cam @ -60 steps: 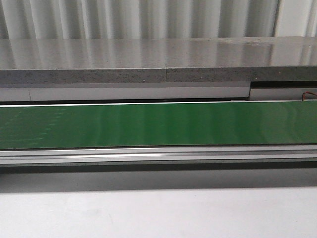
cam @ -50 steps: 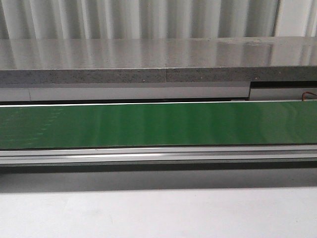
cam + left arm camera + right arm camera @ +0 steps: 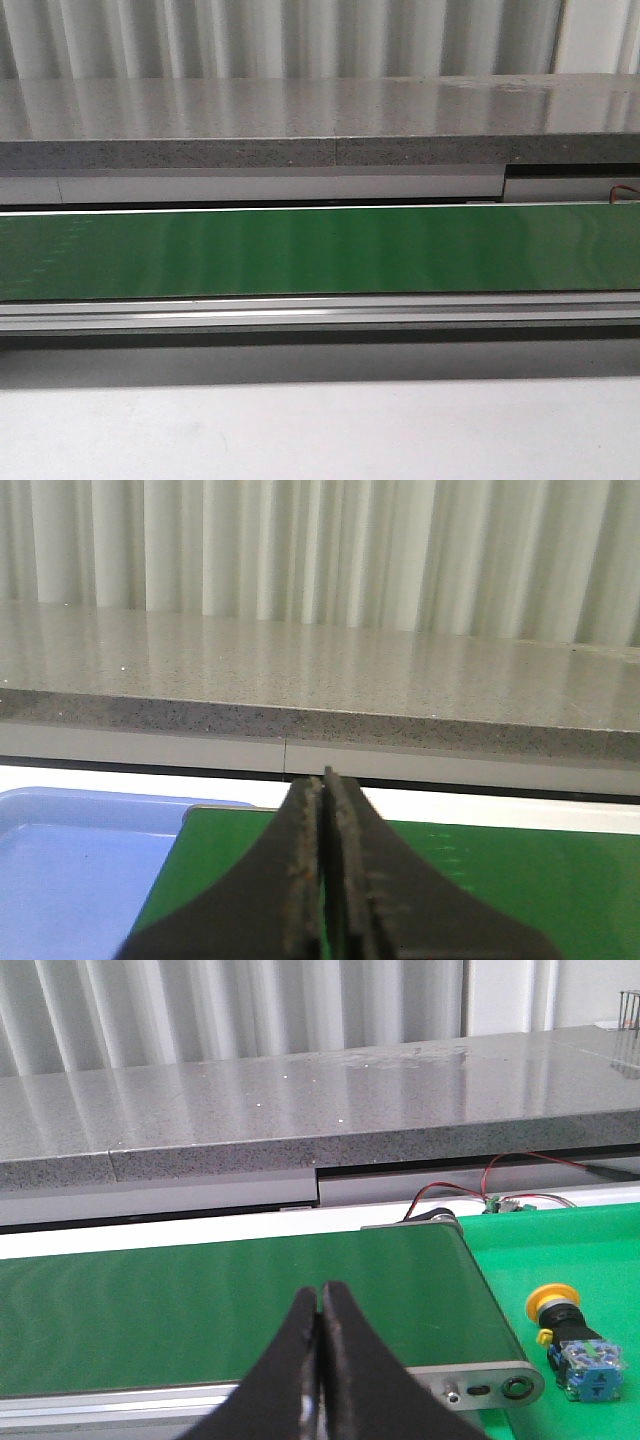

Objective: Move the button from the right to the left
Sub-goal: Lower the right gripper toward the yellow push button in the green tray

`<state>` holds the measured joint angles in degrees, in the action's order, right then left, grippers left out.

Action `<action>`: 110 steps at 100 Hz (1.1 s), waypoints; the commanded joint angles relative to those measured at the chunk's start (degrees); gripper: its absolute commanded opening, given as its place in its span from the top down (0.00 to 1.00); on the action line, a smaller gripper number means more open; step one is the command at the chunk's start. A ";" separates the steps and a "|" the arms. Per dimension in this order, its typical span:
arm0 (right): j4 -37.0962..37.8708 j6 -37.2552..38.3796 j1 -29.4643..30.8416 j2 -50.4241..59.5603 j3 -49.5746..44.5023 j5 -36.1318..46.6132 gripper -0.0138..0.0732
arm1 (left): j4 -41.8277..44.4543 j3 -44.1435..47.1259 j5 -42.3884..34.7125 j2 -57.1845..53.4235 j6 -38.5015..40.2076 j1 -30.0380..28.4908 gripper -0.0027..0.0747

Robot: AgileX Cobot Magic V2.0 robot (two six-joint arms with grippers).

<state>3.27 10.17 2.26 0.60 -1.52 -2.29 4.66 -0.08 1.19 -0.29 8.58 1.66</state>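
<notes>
The button (image 3: 570,1335) shows only in the right wrist view. It has a round orange-yellow cap, a dark collar and a blue-grey block, and it lies on its side on a bright green surface (image 3: 590,1250) just past the end of the green conveyor belt (image 3: 230,1300). My right gripper (image 3: 319,1292) is shut and empty, over the belt's near edge and well apart from the button. My left gripper (image 3: 324,780) is shut and empty, over the other end of the belt (image 3: 500,880). Neither gripper shows in the front view.
A blue tray (image 3: 70,870) sits beside the belt's end in the left wrist view. A grey stone ledge (image 3: 320,120) runs behind the belt (image 3: 320,250). Red wires (image 3: 500,1185) lie near the roller end. A metal rail (image 3: 320,312) borders the belt's near side.
</notes>
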 commanded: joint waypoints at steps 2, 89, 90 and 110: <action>0.46 -0.21 0.27 0.86 0.95 5.33 0.92 | -0.46 1.34 -4.32 -2.01 0.18 -0.19 0.99; 2.95 -0.32 0.33 -37.11 41.19 -36.92 0.92 | -0.46 1.34 -4.32 -2.01 0.18 -0.19 0.99; 2.82 -0.32 0.33 -37.47 41.32 -36.92 0.92 | -0.46 1.34 -4.32 -2.01 0.18 -0.19 0.99; 0.49 -0.32 0.33 -44.13 42.24 -36.91 0.92 | -0.46 1.34 -4.32 -2.01 0.18 -0.19 0.99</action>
<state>4.27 10.17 2.26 -41.62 38.67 -41.81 4.66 -0.08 1.19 -0.29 8.58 1.66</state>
